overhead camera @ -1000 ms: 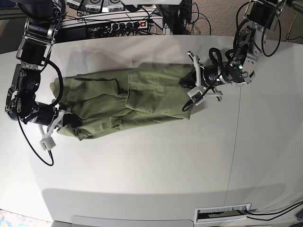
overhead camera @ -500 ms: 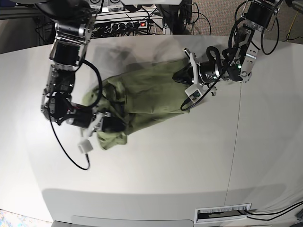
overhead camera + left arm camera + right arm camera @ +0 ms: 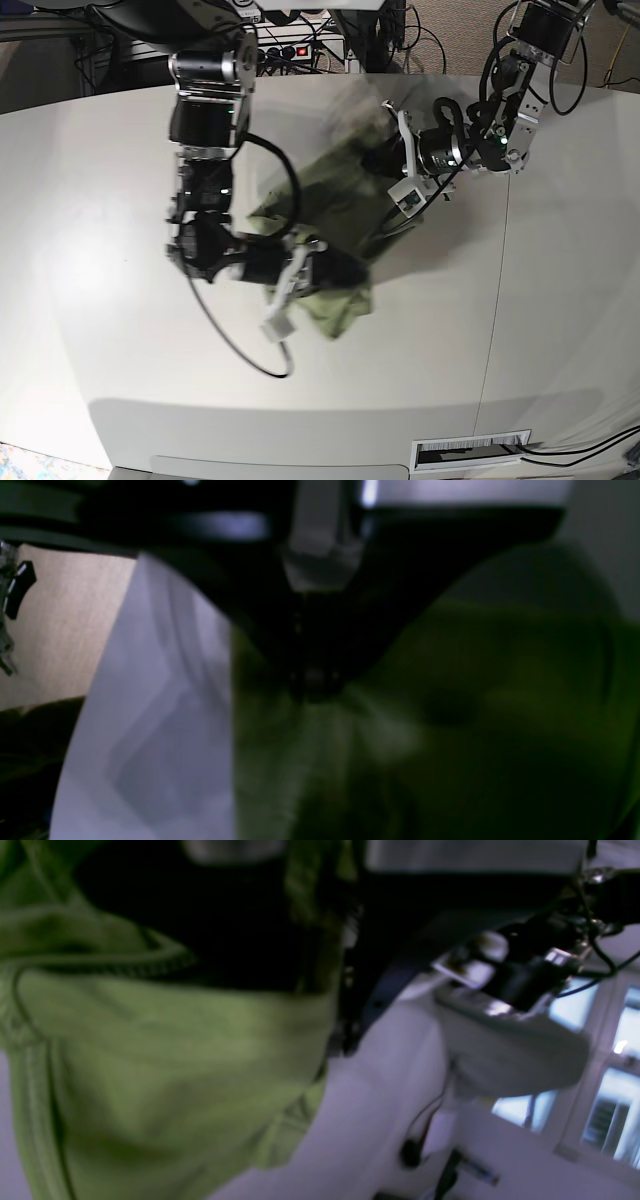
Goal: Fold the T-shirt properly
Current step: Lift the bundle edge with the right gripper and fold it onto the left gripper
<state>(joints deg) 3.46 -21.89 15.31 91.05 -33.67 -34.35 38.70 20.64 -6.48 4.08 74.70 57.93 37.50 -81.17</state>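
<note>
**Shirt bunched toward centre, both claws gripping**

Vs. a sec ago: the T-shirt (image 3: 335, 215) lay spread wide across the surface (image 3: 120, 380); now it's gathered into a crumpled mass mid-surface, partly lifted. Right claw (image 3: 335, 268) has swung in from the far edge w/ its hem, pinching cloth (green fabric fills the left half of its wrist view). Left claw (image 3: 385, 150) is pressed together on the shirt's upper end, shifted only slightly.

Hard to read: both wrist views are blurred, claw tips dark against cloth. Shirt's upper part smeared by motion; tag not discernible.
</note>
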